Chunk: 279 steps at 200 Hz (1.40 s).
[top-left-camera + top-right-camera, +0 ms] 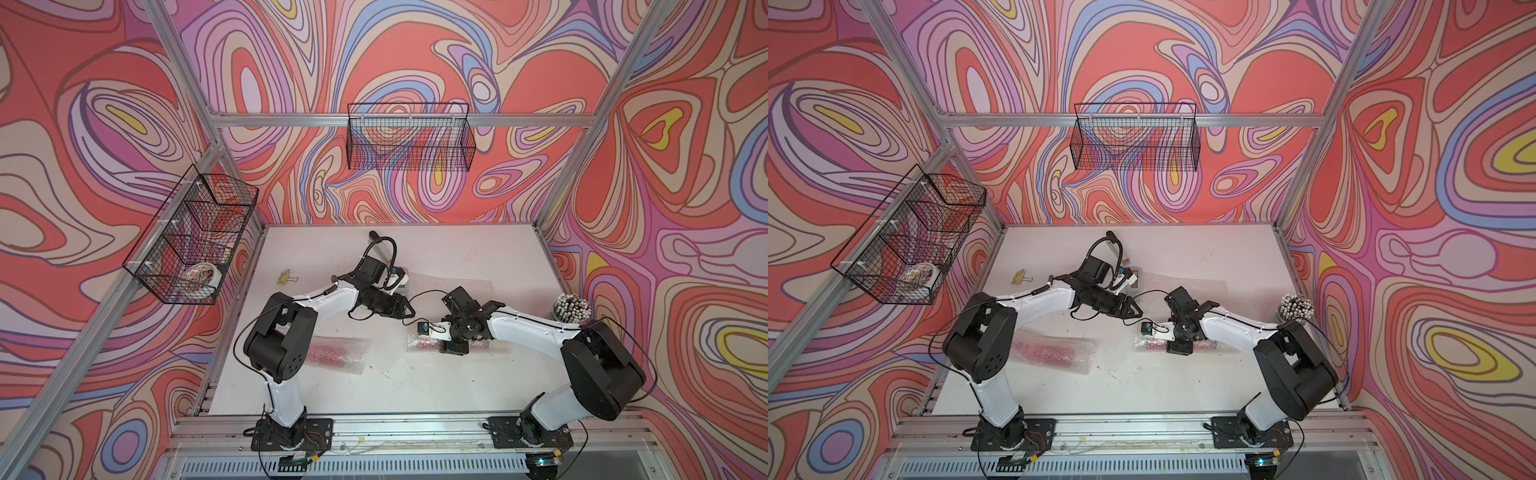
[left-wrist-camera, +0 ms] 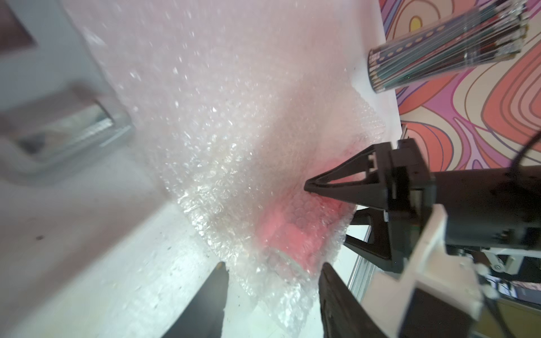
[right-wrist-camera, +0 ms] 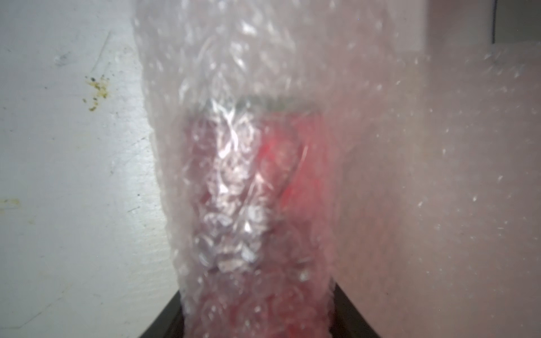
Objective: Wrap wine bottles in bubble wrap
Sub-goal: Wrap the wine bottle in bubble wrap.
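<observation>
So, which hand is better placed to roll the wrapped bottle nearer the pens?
Probably right: the right hand straddles the bottle from above, while the left hand hangs open by its end, holding nothing.

Binder clip (image 1: pixel 286 277), pencil cup (image 1: pixel 571 309), wire basket (image 1: pixel 409 154).

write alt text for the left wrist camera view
A bubble-wrapped bottle of pink-red liquid lies on the white table, framed by the spread black fingers of the left gripper. The right gripper straddles the bundle from above, and a clear cup of pencils stands beyond it near the patterned wall.
</observation>
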Each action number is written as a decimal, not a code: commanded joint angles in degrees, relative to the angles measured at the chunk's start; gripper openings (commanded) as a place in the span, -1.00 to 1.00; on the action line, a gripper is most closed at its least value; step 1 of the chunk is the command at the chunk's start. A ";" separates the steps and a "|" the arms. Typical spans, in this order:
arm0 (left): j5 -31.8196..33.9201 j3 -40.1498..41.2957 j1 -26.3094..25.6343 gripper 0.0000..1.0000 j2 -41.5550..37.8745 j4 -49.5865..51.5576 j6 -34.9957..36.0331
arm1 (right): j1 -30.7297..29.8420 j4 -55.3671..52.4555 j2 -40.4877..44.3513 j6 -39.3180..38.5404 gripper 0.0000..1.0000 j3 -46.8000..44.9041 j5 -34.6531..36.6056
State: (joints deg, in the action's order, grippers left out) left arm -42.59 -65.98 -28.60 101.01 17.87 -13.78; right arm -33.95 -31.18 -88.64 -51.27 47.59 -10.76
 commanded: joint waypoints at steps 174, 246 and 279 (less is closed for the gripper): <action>15.56 19.46 -7.41 0.18 -53.47 27.35 43.83 | -5.62 -16.15 -22.32 12.25 -0.01 14.79 -28.26; 30.12 24.88 -24.83 0.45 -41.42 5.76 54.53 | -5.07 -18.92 -24.64 9.88 0.05 16.97 -27.15; 30.35 24.97 -25.97 0.50 -33.74 -1.66 59.70 | -5.07 -17.86 -24.08 10.18 0.12 16.06 -26.40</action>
State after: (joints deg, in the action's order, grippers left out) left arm -13.96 -40.84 -53.84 63.37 24.71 39.68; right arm -38.20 -48.25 -110.37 -40.64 66.35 -40.58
